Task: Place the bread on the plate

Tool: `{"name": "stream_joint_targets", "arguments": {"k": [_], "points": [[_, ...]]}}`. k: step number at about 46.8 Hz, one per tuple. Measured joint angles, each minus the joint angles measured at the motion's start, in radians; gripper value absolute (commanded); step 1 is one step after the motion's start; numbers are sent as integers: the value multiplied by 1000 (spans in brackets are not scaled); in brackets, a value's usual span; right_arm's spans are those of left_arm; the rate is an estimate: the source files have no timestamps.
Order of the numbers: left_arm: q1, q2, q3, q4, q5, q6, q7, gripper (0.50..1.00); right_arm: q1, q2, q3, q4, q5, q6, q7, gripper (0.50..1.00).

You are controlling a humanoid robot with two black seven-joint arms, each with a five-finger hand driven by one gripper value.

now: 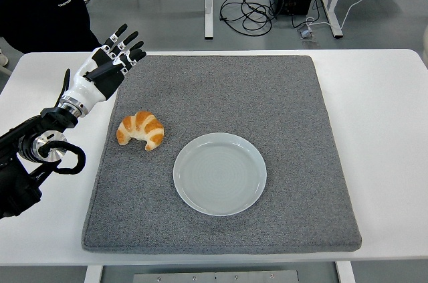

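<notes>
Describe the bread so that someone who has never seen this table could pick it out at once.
A large grey mat covers most of the white table. On the mat's left part, just left of the round pale plate and apart from it, lies the croissant. It is the only golden-brown, curved, ridged thing there; the robot's left hand is open farther back, at the mat's left edge.
</notes>
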Motion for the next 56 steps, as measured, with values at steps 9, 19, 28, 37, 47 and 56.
{"name": "stream_joint_targets", "arguments": {"k": [9, 19, 28, 37, 47, 56], "points": [[0, 1, 4, 0, 1, -6, 5, 966, 1, 0, 0, 0, 0, 0, 0, 1000], [-2, 0, 0, 0, -1, 3, 4, 965, 1, 0, 0, 0, 0, 0, 0, 1000], [-2, -1, 0, 0, -2, 6, 2, 965, 1, 0, 0, 0, 0, 0, 0, 1000], [-2, -1, 0, 0, -1, 26, 2, 963, 1, 0, 0, 0, 0, 0, 0, 1000], [-4, -1, 1, 0, 0, 31, 3, 963, 1, 0, 1, 0, 0, 0, 0, 1000], [-4, -2, 2, 0, 2, 32, 3, 957, 1, 0, 1, 0, 0, 0, 0, 1000]]}}
